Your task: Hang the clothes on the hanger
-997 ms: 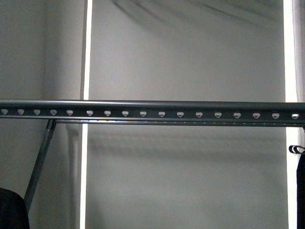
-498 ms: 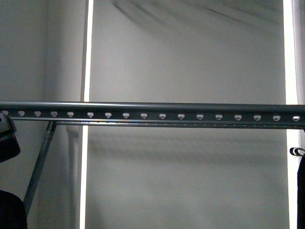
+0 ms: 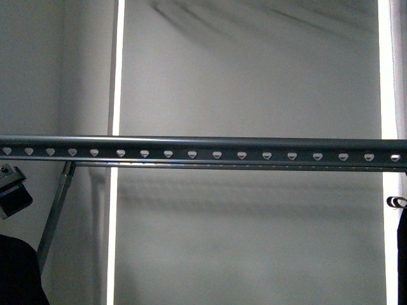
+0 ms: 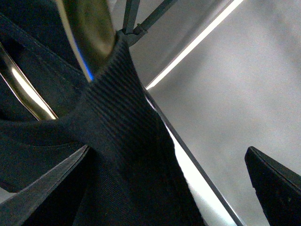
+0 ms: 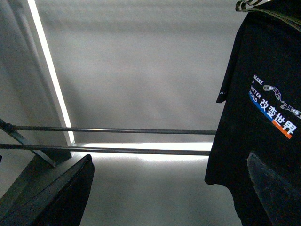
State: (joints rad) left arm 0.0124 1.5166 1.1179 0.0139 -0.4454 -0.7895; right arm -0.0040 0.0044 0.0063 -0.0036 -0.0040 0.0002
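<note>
The black shirt fills most of the left wrist view, its ribbed collar over a shiny metal coat hanger. My left gripper is open; the shirt fabric lies between its fingers, against one finger, and nothing is gripped. In the front view the shirt shows at the bottom left, with part of the left gripper above it, just below the rack rail. My right gripper is open and empty.
The rail's slanted grey leg stands at the left. A narrow black item with a small metal ring hangs at the right edge. In the right wrist view a printed black shirt hangs beside thin lower bars.
The left gripper has come into view at the left edge of the front view, below the rail. The black shirt at the bottom left has risen a little.
</note>
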